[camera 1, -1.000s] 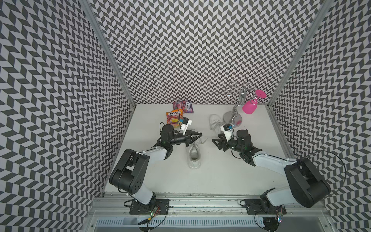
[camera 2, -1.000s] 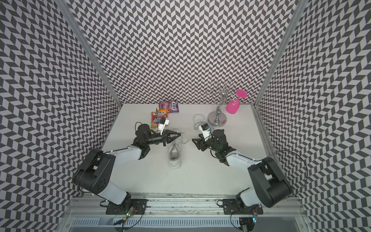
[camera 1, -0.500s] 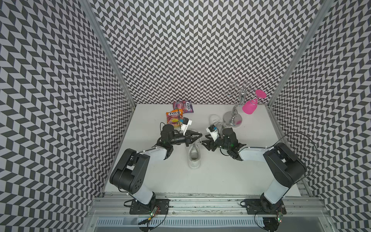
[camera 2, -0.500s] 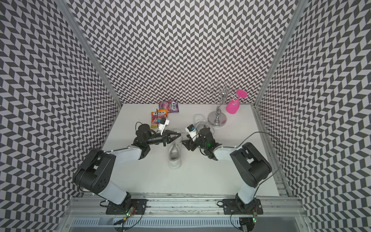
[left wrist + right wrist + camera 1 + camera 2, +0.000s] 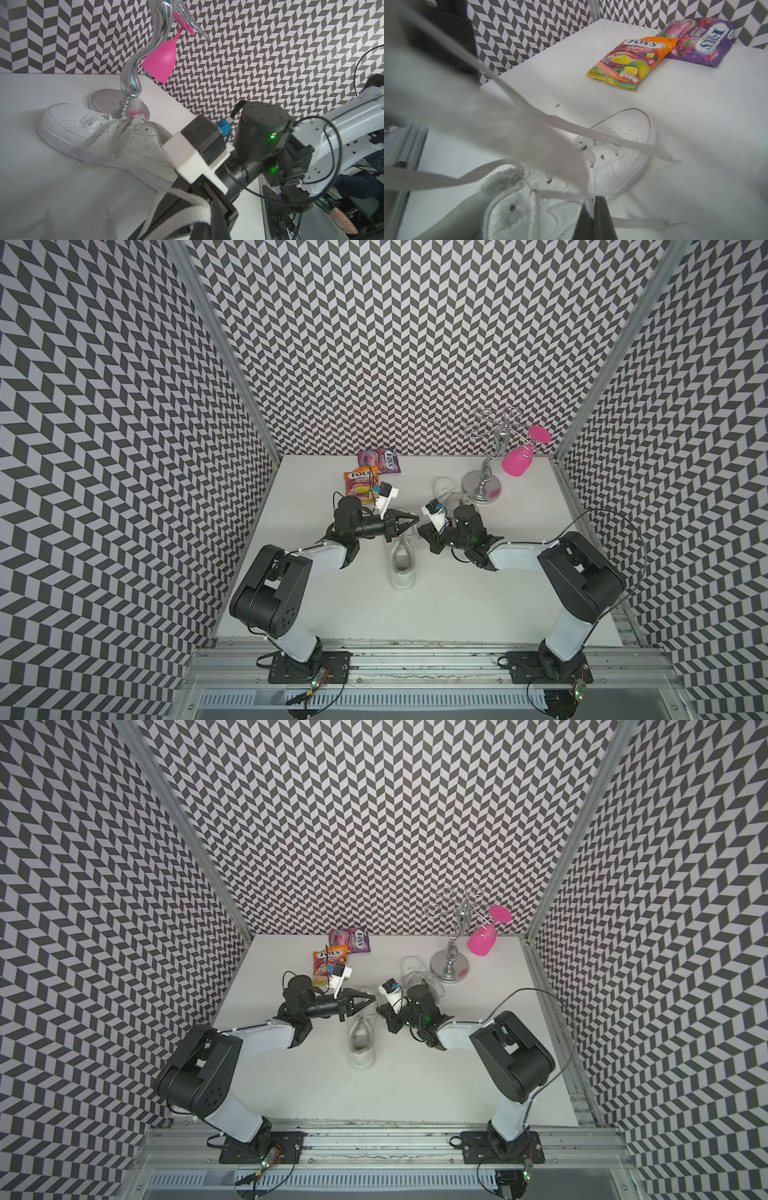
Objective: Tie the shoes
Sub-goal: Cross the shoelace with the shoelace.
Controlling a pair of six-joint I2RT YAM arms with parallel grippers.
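Both grippers meet over the near shoe's laced end: the left gripper and the right gripper each pinch a lace, tips nearly touching, the shoe's length running toward the robot.

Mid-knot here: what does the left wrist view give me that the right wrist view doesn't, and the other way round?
Only the left wrist view shows the far shoe, upright on its sole against the silver stand, the pink glass hanging from it, and the right arm. Only the right wrist view shows the near shoe, its laces loose, and the two candy bags, with the right claw shut on a lace. Both share the white table, the patterned wall and flat white lace in close-up.
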